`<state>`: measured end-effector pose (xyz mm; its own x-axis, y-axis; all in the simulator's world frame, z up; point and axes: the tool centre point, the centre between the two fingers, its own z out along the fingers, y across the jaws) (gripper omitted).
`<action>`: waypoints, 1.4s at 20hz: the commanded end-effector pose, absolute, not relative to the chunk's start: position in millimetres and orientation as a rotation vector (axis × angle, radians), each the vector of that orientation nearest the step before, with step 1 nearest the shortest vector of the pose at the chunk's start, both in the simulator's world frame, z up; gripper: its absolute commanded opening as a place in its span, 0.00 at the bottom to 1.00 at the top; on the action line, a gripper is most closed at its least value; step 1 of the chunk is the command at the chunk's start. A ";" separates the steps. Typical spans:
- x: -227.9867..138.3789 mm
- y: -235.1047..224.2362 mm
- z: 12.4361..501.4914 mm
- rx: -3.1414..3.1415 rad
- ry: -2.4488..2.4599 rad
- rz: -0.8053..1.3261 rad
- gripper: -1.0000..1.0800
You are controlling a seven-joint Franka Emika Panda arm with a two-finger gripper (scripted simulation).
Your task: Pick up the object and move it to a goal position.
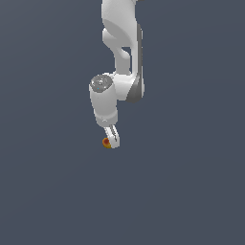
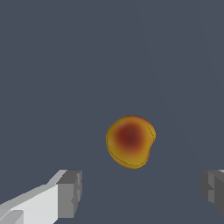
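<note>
Hovering low over the flat grey bench (image 1: 191,191), the gripper (image 1: 112,139) points down, apparently lined up for a top grasp. Jaws spread wide: in the wrist view both fingertips (image 2: 70,192) flank empty space. The object (image 2: 130,141) rests on the bench, between the jaws' lines but offset forward, not yet enclosed or touched.

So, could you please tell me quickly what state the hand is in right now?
Hand: open, holding nothing; the yellow-orange ball lies ahead of its fingers, untouched.
</note>
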<state>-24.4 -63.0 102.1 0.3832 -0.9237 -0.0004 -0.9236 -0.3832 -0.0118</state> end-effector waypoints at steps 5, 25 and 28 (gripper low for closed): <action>-31.1 -70.2 91.6 -2.469 1.935 -0.003 0.96; -36.2 -75.0 64.3 -2.378 2.053 0.000 0.96; -36.7 -74.8 48.9 -2.377 2.054 0.000 0.96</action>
<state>-36.3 -75.0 56.5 0.1454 -0.9894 0.0000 -0.9894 -0.1454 0.0000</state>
